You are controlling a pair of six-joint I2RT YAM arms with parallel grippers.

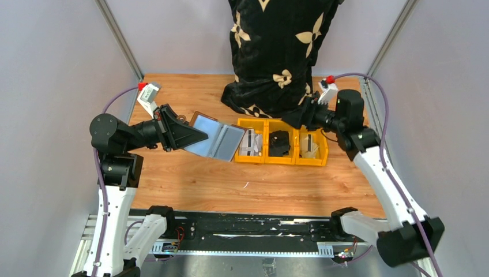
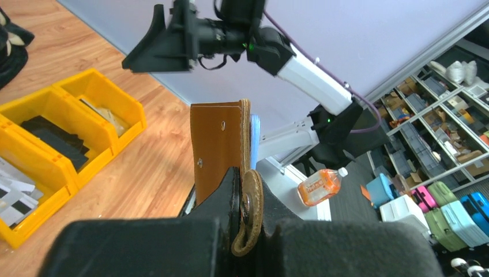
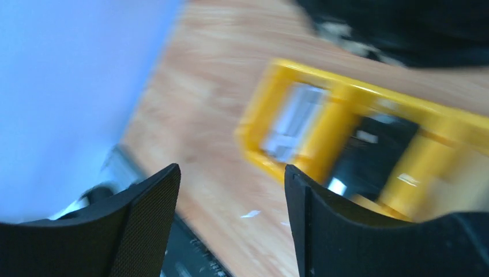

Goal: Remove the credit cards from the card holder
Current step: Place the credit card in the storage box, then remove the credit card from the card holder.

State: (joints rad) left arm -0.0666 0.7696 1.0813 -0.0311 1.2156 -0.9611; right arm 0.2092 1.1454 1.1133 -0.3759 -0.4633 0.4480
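Card holder (image 1: 218, 140) open; wrist cam: brown back

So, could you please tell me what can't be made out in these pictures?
Top view: anything tucked inside the open brown leather card holder; its shiny grey inner side shows only sheen.
Left wrist view: the holder's inside; it is edge-on in the left gripper.
Right wrist view: what the yellow plastic bins hold; motion blur.
Top view: the fingertips of the right gripper, lost against the black patterned cloth.
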